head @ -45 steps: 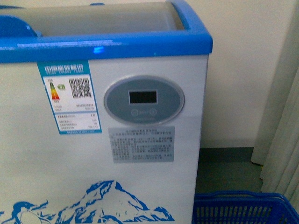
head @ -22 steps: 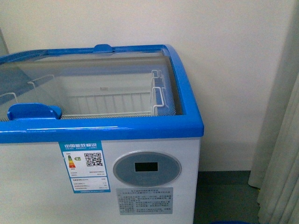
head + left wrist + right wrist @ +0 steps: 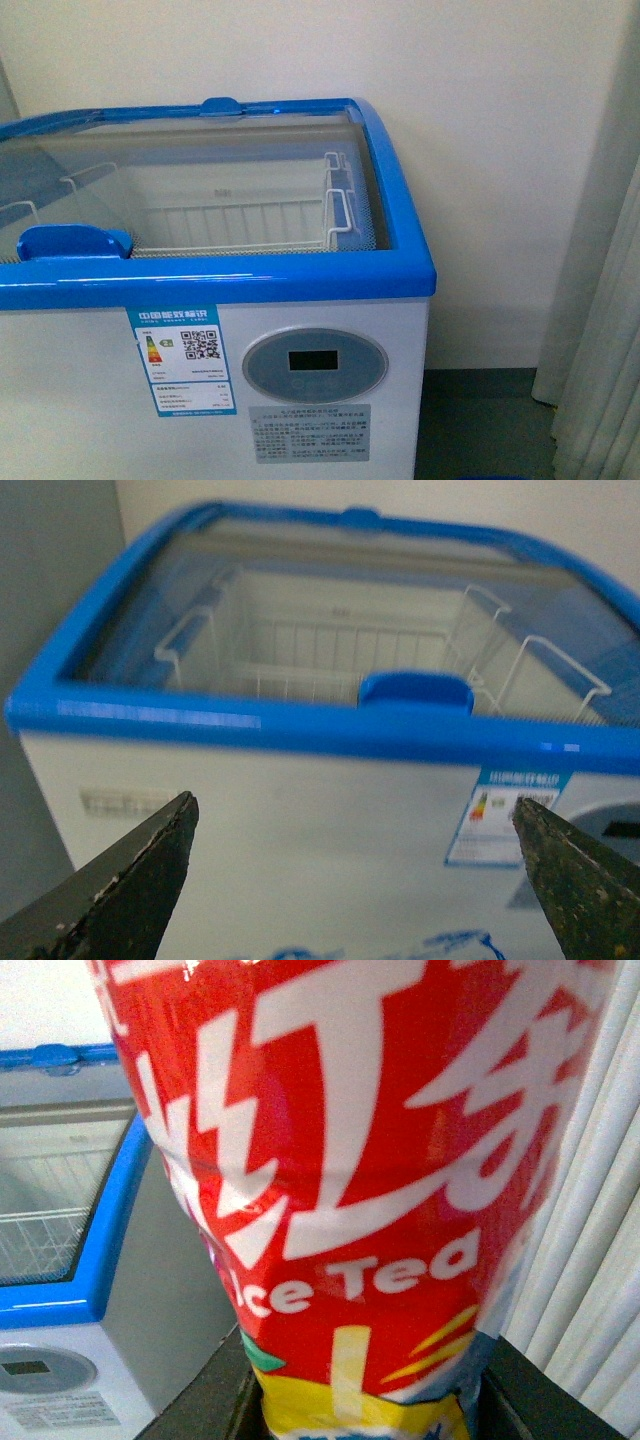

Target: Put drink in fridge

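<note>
We see a grey floor (image 3: 482, 415) running as a narrow strip between the white, blue-rimmed fridge (image 3: 330, 300) and a pale curtain (image 3: 600, 340). The fridge stands on it against the wall (image 3: 480, 150), and the curtain's hem reaches down to it.

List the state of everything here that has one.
Fridge, lids look shut.
Display, dark.
Basket, empty as far as visible.
Drink, held in right end effector.
Left end effector, open, empty.
</note>
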### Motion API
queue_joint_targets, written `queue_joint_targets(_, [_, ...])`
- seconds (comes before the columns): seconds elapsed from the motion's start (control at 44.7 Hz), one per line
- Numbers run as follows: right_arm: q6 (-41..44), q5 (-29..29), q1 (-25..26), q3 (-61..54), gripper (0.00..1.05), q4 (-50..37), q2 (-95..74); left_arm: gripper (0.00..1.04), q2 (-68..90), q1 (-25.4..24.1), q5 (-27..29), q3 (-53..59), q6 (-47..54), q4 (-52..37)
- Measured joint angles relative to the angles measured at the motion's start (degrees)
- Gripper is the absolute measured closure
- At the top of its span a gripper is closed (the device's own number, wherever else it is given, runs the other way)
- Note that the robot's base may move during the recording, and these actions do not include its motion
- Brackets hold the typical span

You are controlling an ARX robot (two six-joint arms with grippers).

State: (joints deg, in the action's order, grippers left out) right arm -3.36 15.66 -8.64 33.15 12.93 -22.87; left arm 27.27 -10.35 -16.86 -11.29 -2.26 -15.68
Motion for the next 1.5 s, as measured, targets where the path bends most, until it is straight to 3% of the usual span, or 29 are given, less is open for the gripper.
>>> queue_joint_targets(0.134, [0.00, 0.11, 0.00, 0.00, 0.67, 0.00, 0.00, 0.08, 14.71, -3.78, -8.55, -7.19, 10.19, -11.37])
queue_joint_targets(0.291, [0.00, 0.11, 0.00, 0.00, 0.67, 0.00, 0.00, 0.08, 25.46, -4.44, -16.44, -13.97, 22.03, -12.22])
queue_joint_targets(0.469, [0.00, 0.11, 0.00, 0.00, 0.67, 0.00, 0.00, 0.08, 36.28, -2.84, -27.67, -25.14, 45.75, 5.79])
queue_joint_targets(0.581, [0.00, 0.09, 0.00, 0.00, 0.67, 0.00, 0.00, 0.08, 41.79, -0.81, -26.73, -30.45, 54.47, 9.29])
queue_joint_targets(0.738, [0.00, 0.07, 0.00, 0.00, 0.67, 0.00, 0.00, 0.08, 48.11, 1.95, -26.16, -36.26, 58.31, 11.98])
queue_joint_targets(1.498, [0.00, 0.09, 0.00, 0.00, 0.67, 0.00, 0.00, 0.08, 66.20, 4.31, -20.83, -51.45, 65.02, 12.87])
